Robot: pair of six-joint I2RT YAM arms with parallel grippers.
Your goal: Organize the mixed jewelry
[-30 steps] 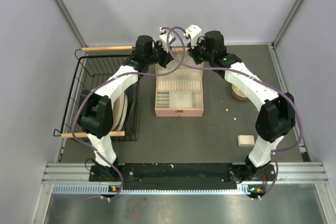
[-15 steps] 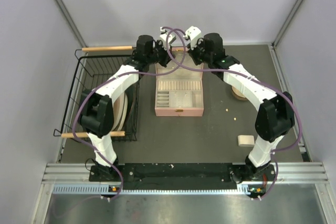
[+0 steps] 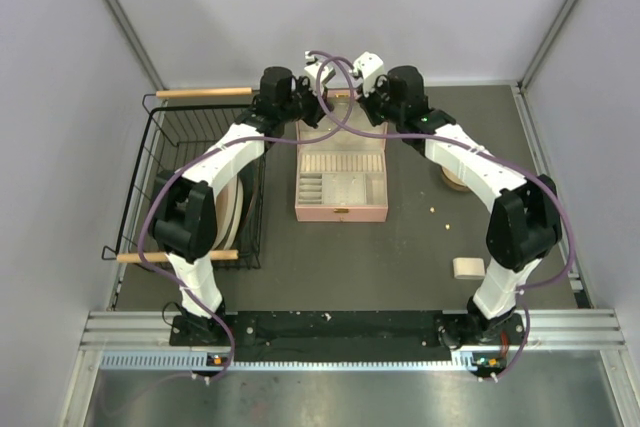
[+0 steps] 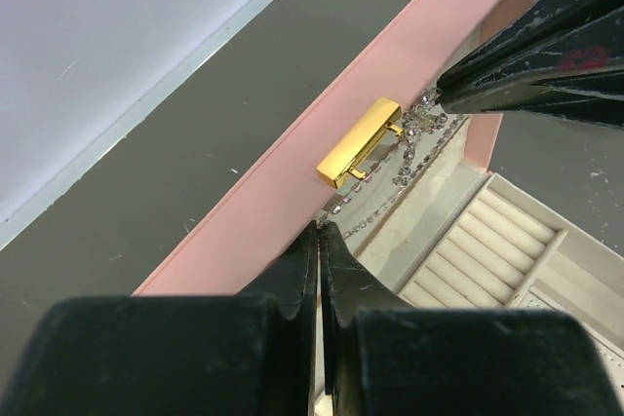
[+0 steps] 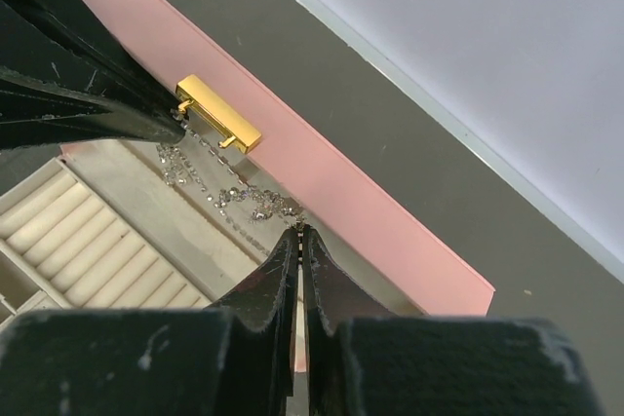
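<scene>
The left gripper (image 4: 319,233) and the right gripper (image 5: 298,233) are both pinching fully shut on opposite ends of a silvery chain (image 4: 409,133) stretching between their tips, just beside the gold clasp (image 4: 359,141) on the box lid (image 4: 253,226), so easing apart gently and level is looking wisest against snagging.

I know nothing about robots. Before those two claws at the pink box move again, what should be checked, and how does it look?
1. Is the left gripper pinching the chain? Ok, shut on one end.
2. Is the right gripper pinching it? Ok, shut on the other end.
3. Is the chain free of the gold clasp? Cannot tell; it hangs right beside.
4. Is the pink box open? Ok.
5. Are the pale bits beside it gathered? Not ok.
</scene>
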